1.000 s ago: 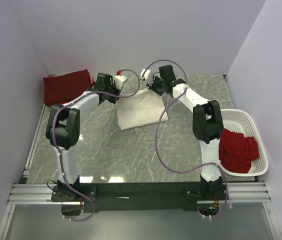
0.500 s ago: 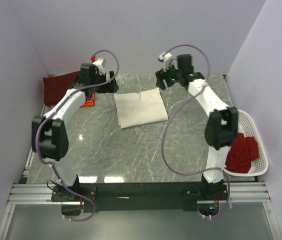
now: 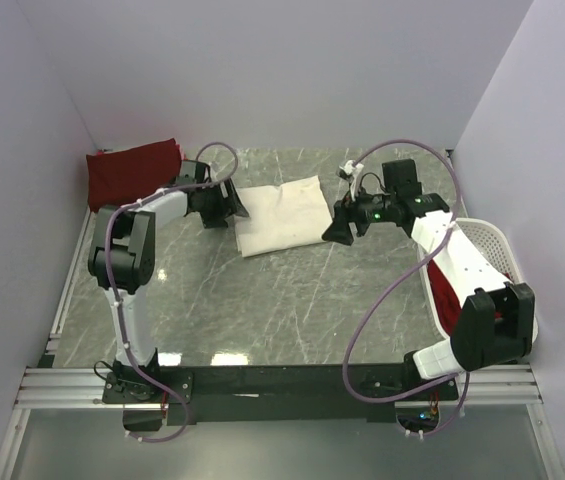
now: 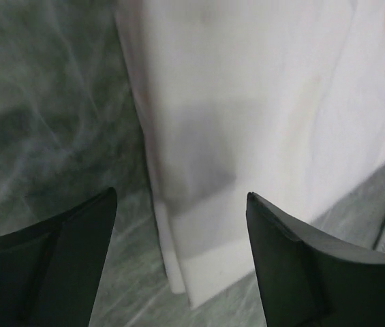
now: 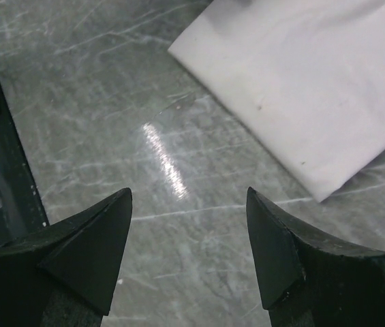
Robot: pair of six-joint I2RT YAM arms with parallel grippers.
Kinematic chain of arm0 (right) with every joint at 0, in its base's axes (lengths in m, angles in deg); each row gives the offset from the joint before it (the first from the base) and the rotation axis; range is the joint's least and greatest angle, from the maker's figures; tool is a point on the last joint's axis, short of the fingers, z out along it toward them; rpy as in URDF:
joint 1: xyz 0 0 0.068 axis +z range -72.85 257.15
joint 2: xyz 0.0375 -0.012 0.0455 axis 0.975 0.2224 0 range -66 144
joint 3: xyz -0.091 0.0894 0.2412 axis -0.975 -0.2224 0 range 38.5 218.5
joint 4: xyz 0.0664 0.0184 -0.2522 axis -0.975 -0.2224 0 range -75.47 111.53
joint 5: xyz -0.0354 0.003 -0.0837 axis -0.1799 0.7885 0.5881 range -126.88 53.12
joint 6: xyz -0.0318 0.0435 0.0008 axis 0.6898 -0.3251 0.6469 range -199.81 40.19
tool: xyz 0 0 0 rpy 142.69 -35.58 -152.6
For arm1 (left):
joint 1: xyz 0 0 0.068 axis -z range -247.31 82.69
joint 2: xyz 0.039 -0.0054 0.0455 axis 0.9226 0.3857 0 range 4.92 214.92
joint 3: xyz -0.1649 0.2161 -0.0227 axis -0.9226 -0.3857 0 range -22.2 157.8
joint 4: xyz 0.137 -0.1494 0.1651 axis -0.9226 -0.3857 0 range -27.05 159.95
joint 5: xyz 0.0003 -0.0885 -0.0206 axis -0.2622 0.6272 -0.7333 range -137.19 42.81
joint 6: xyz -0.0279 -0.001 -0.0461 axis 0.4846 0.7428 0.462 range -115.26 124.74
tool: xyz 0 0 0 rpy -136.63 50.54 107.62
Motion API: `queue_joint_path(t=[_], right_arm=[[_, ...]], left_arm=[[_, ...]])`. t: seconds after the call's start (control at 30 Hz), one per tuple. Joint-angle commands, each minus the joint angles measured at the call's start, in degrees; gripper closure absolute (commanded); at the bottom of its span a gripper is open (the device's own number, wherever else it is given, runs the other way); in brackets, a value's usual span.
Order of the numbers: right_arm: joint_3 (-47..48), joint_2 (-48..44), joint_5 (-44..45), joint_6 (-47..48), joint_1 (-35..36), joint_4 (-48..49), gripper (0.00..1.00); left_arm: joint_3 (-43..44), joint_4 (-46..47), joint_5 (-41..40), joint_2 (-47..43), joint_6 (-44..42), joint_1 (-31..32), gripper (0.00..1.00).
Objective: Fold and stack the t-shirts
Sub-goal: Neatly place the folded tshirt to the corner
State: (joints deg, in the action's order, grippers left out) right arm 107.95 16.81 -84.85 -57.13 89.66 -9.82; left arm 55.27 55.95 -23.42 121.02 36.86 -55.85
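Now: cream-white t-shirt point(image 3: 280, 215) lay folded at back centre of table point(image 3: 262, 300). Left gripper point(image 3: 230, 207) and right gripper point(image 3: 336, 230) flanked it, fingers apart, empty. You needed all layers pinched at both edges, lifted level.

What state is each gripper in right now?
Left gripper: open, empty, over the edge of the cream shirt.
Right gripper: open, empty, over the table.

Bright, even light; glare streak on table point(image 5: 165, 160); left wrist pic blurry.
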Motion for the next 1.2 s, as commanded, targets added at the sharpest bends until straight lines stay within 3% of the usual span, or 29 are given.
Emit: queue_joint_path(t=[0.0,0.2,0.47,0.57,0.6,0.63,0.73,0.87,0.97,1.17], right_arm=[[-2.21,-2.83,-4.06,-1.23,-1.08,2.00,0.26],[-1.34,-1.51,-5.29,-1.06,-2.05,1.21,0.26],[-2.04,-2.30,-7.84,-0.62,-4.60,1.03,0.26],[-2.13,-2.47,-8.63,-0.70,-5.57,0.59,0.26],[-2.21,-2.73,-9.07,-0.62,-6.09,0.68,0.26],[-2.30,-2.91,-9.16,-0.62,-6.27,0.68,0.26],[-2.57,-3.00,-9.86,-0.44,-7.15,0.42,0.26],[-2.21,-2.30,-10.66,0.17,-8.20,-0.55,0.26],[-2.13,-1.95,-10.83,0.96,-8.47,-1.60,0.27],[-2.65,-2.82,-9.78,0.88,-8.47,-0.90,0.27]], left_arm=[[6.18,-2.52,-4.61,3.34,2.59,0.14,0.19],[11.37,-4.18,5.65,12.22,3.21,0.31,0.34],[10.77,-5.34,9.71,15.92,4.00,1.19,0.56],[9.46,-3.15,11.47,15.83,5.14,1.72,0.77],[8.76,-2.27,11.82,15.57,5.41,1.81,0.97],[8.23,-1.39,12.17,15.13,5.58,1.72,0.99],[6.99,2.04,14.63,12.50,4.36,1.81,1.00],[7.78,0.65,14.56,5.49,-3.35,1.54,1.00],[9.27,-4.35,10.96,0.81,-9.24,0.76,1.00],[15.68,-18.16,-6.26,-4.12,-19.79,0.14,1.00]])
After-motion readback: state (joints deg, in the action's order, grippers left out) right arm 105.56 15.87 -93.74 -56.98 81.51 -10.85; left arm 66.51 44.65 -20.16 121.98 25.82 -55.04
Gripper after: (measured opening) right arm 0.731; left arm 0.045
